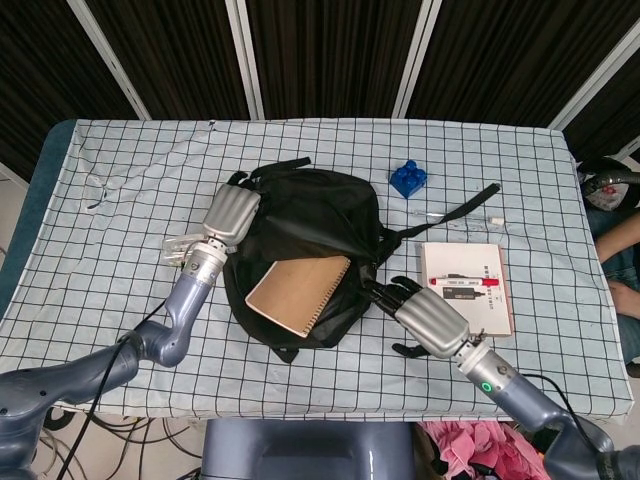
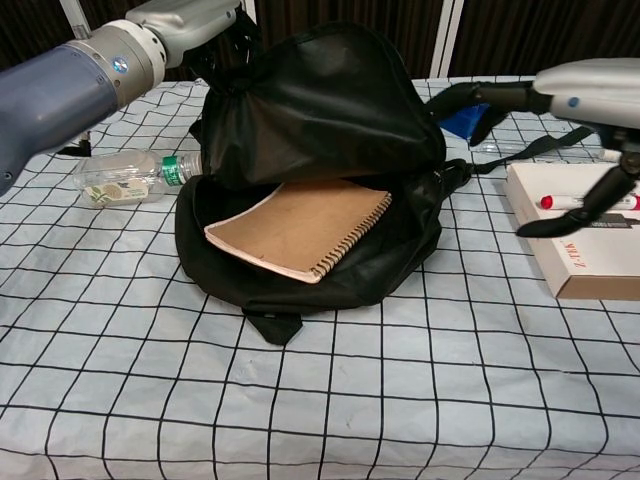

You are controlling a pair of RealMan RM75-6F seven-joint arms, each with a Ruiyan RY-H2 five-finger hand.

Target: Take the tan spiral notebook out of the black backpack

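The black backpack (image 1: 320, 225) (image 2: 330, 110) lies mid-table with its mouth toward me. My left hand (image 1: 231, 212) (image 2: 185, 25) grips the bag's upper flap at its left side and holds it lifted, so the opening gapes. Inside the mouth lies the tan spiral notebook (image 1: 298, 294) (image 2: 298, 228), its wire binding on the right edge, most of its cover showing. My right hand (image 1: 425, 315) (image 2: 580, 95) hovers just right of the backpack, fingers spread toward the bag's side, holding nothing.
A clear plastic bottle (image 1: 185, 250) (image 2: 125, 178) lies left of the bag. A white box (image 1: 465, 290) (image 2: 575, 235) with a red marker (image 1: 465, 281) sits to the right. A blue block (image 1: 408, 178) and the bag's strap (image 1: 455, 212) lie behind.
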